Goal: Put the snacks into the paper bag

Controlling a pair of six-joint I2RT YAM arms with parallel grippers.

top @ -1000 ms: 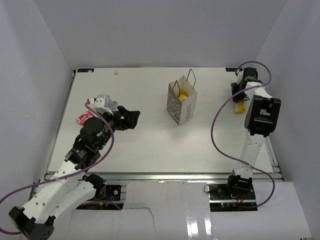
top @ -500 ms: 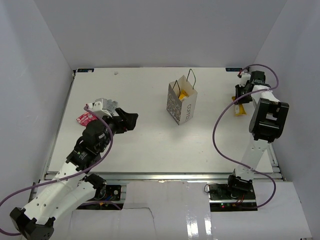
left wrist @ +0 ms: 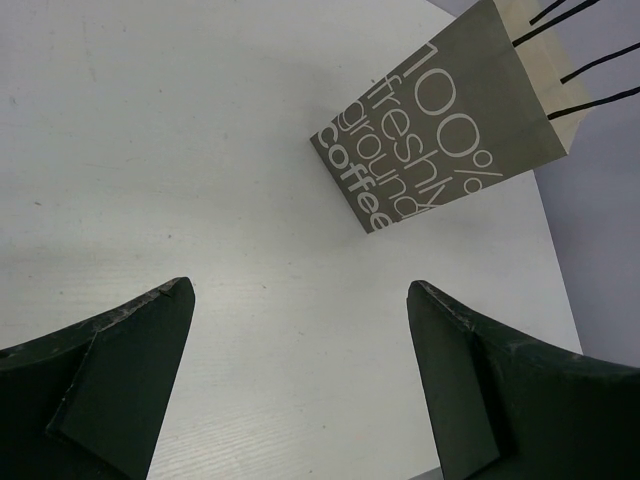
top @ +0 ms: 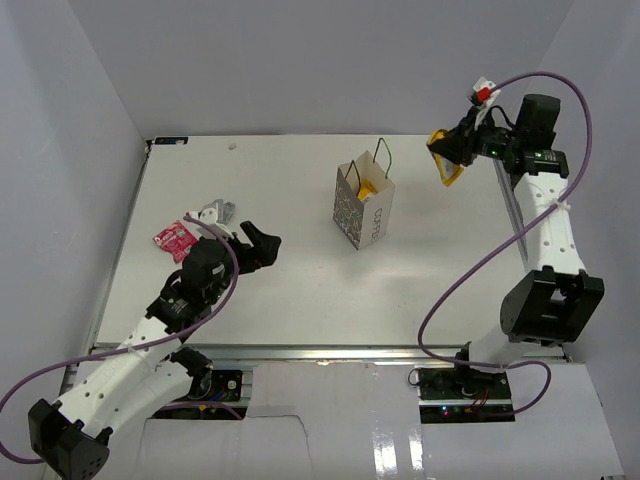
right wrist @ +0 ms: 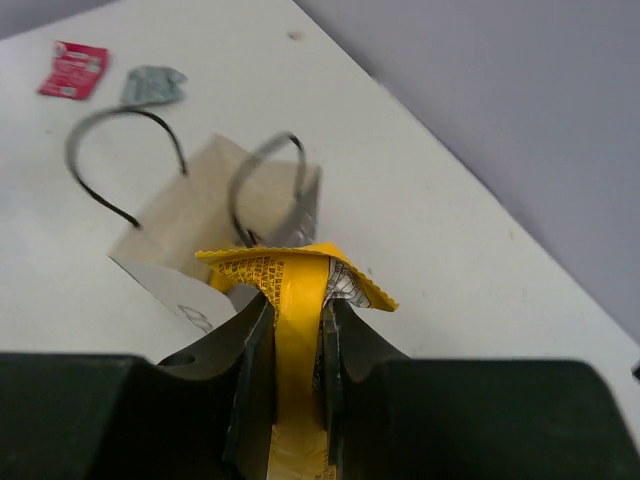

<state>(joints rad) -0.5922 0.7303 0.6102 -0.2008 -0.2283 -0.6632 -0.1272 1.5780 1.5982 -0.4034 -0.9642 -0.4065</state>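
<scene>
From the top view, the right hand (top: 446,158) has come up off the far right edge of the surface (top: 300,290), where it was low a second ago. It now hangs in the air at about 1 o'clock, clamped on a yellow snack (top: 451,175) that dangles below its fingers. The lift looks done, and what remains for this packet is the carry over to the paper bag (top: 366,208). The bag stands upright just beyond the middle of the surface, with another yellow packet (top: 368,187) already showing in its mouth. The left arm has drawn back a little, so a red-pink snack (top: 172,238) and a silver-grey snack (top: 215,210) lie uncovered at 9 o'clock, near each other and well apart from the bag. The left hand (top: 265,244) sits between them and the bag. In the left wrist view its fingers (left wrist: 120,370) are spread wide with nothing between them, and the bag's lettered face (left wrist: 440,130) lies at 1 o'clock. In the right wrist view the yellow snack (right wrist: 295,330) is pinched upright between narrow fingers, with the open bag (right wrist: 215,225) beyond it at 11 o'clock and the two loose packets farther off. The surface is plain white, enclosed by pale grey walls (top: 330,60).
</scene>
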